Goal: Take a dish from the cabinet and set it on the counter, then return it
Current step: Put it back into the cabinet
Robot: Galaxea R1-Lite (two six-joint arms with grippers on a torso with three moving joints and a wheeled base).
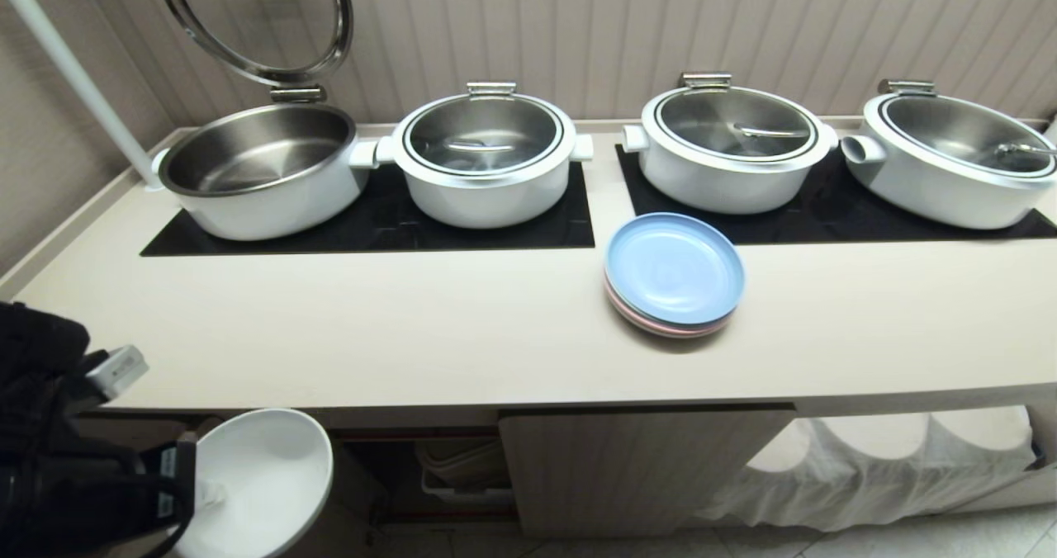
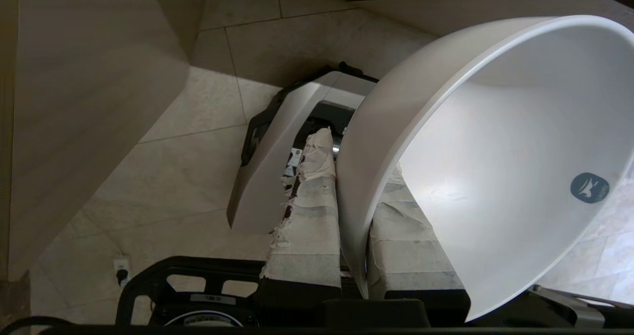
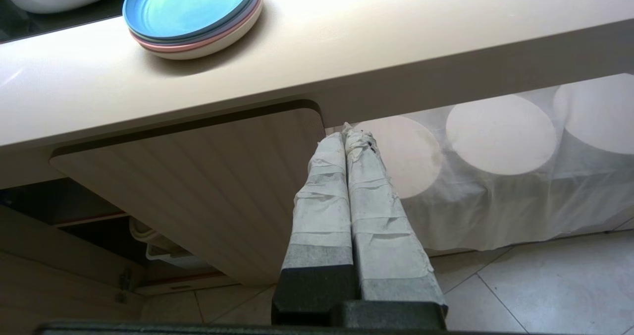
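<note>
Dish (image 2: 485, 176) pinched by rim wall between taped fingers (image 2: 307, 226) of left gripper (image 2: 352, 211): one finger outside wall, one inside, so bowl hangs tilted beyond jaw tips. Carried below front edge of counter (image 1: 462, 352), outside open cabinet (image 1: 388, 467); looks bound for worktop. Right gripper (image 3: 346, 141) idle, jaws pressed together, empty, pointing at closed cabinet door (image 3: 208, 176).

My left arm reaches forward low at my left side, its dark wrist below the level of the worktop's front edge. My left gripper (image 2: 352, 211) is clamped on the rim of a white bowl (image 2: 495, 176), one tape-wrapped finger inside and one outside. My right gripper (image 3: 346, 141) hangs idle, its two wrapped fingers pressed together, holding nothing.
</note>
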